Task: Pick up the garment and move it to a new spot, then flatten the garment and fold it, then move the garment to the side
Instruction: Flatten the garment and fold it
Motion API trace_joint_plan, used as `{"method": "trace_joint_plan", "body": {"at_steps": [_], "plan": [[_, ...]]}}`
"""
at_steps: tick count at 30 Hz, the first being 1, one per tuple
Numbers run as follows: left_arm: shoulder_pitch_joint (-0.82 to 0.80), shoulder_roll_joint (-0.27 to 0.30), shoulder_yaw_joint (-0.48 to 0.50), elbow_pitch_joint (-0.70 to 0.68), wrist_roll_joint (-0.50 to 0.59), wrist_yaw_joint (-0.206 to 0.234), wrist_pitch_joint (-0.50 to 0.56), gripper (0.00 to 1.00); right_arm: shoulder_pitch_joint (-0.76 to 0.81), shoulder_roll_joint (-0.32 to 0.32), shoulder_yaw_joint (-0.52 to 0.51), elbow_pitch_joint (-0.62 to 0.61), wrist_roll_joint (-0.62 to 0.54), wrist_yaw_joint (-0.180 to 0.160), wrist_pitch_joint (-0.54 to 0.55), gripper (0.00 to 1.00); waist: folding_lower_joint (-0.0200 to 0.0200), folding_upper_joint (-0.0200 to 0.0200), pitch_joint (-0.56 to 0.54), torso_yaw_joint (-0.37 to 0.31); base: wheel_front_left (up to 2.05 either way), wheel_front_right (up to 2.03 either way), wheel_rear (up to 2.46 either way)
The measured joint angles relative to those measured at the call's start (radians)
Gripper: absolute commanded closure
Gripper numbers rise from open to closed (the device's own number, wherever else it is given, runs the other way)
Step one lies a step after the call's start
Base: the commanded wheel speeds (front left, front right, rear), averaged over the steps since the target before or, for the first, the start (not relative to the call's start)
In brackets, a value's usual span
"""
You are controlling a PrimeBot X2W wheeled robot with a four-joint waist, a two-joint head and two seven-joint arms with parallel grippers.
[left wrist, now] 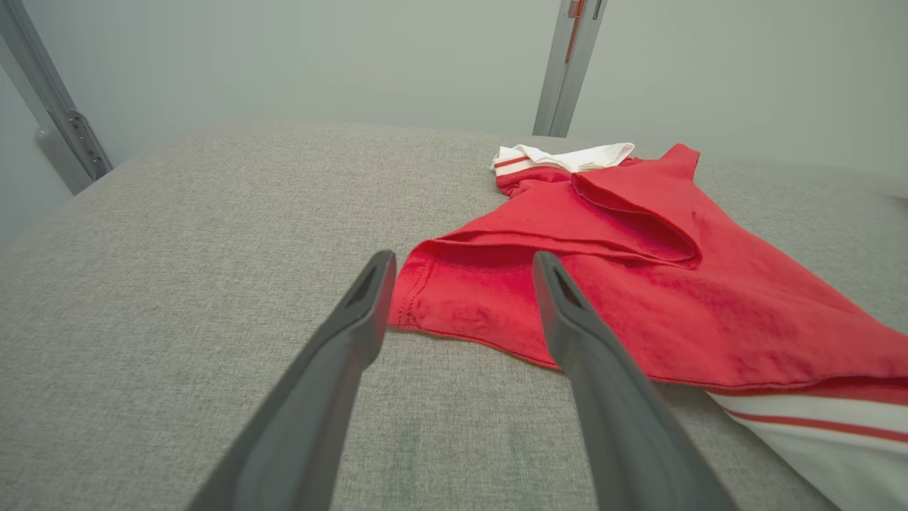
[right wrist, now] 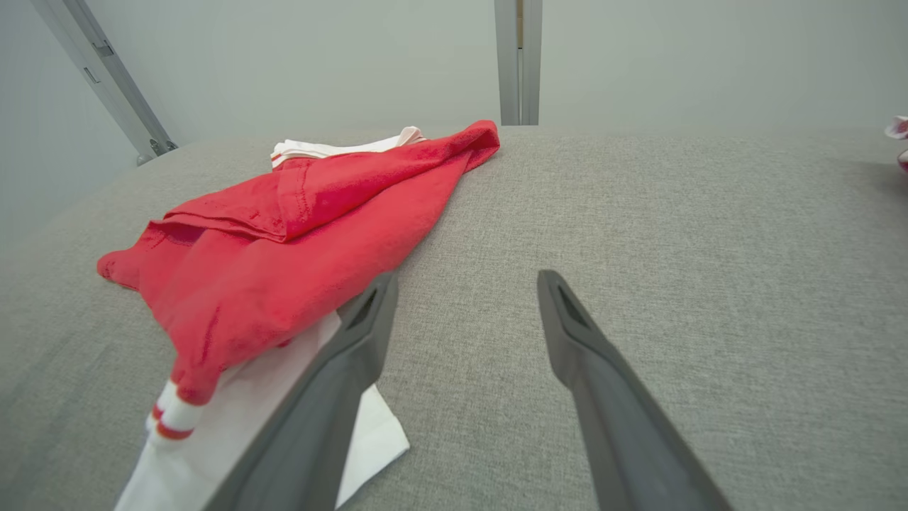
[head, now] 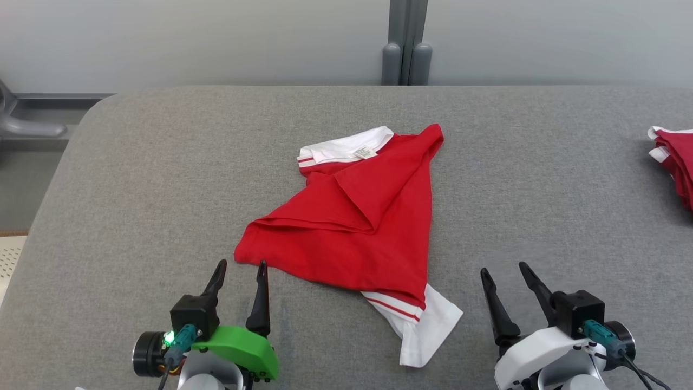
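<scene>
The garment (head: 357, 227), a red T-shirt with white sleeves and striped trim, lies crumpled and partly folded over itself in the middle of the grey table (head: 135, 179). One white sleeve sticks out at its near right, another at its far edge. My left gripper (head: 242, 264) stands open just short of the garment's near left corner (left wrist: 425, 298), not touching it. My right gripper (head: 504, 268) is open to the right of the garment, over bare table. In the right wrist view the garment (right wrist: 298, 241) lies left of my right gripper (right wrist: 464, 284).
A separate bundle of red-and-white clothes (head: 674, 162) sits at the table's right edge. A grey post (head: 406, 43) stands behind the table against a pale wall. The table's rounded left edge drops off at the left.
</scene>
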Motion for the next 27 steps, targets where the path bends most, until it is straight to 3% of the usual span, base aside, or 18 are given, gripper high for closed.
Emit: {"method": "trace_joint_plan", "body": {"at_steps": [8, 20, 21, 22, 23, 26, 27], "plan": [[0.025, -0.018, 0.029, -0.013, 0.025, -0.01, 0.0, 0.0, 0.009, 0.0, -0.015, 0.024, -0.02, 0.0, 0.007, 0.0, 0.0, 0.0, -0.023, 0.0, 0.0, 0.0, 0.0], [0.024, -0.041, 0.05, -0.037, 0.054, -0.027, 0.0, 0.0, -0.07, 0.0, 0.137, 0.252, -0.116, 0.0, 0.081, 0.0, 0.0, 0.0, -0.001, 0.024, 0.0, 0.0, 0.0], [0.024, -0.042, 0.053, -0.039, 0.056, -0.027, 0.0, 0.0, -0.082, 0.0, 0.144, 0.274, -0.121, 0.0, 0.086, 0.35, 0.0, 0.0, 0.001, 0.028, 0.0, 0.0, 0.0], [0.023, -0.044, 0.057, -0.04, 0.056, -0.028, 0.0, 0.0, -0.094, 0.0, 0.151, 0.295, -0.122, 0.0, 0.09, 0.53, 0.0, 0.0, 0.004, 0.031, 0.0, 0.0, 0.0], [0.023, -0.044, 0.06, -0.041, 0.056, -0.028, 0.0, 0.0, -0.103, 0.0, 0.155, 0.313, -0.124, 0.0, 0.093, 0.64, 0.0, 0.0, 0.006, 0.033, 0.0, 0.0, 0.0], [0.023, -0.045, 0.073, -0.045, 0.061, -0.031, 0.0, 0.0, -0.142, 0.001, 0.157, 0.364, -0.134, 0.0, 0.093, 0.83, 0.0, 0.0, 0.014, 0.038, 0.0, 0.0, 0.0], [0.023, -0.046, 0.077, -0.046, 0.064, -0.032, 0.0, 0.0, -0.157, 0.002, 0.154, 0.383, -0.135, 0.0, 0.091, 1.0, 0.0, 0.0, 0.018, 0.039, 0.0, 0.0, 0.0]]}}
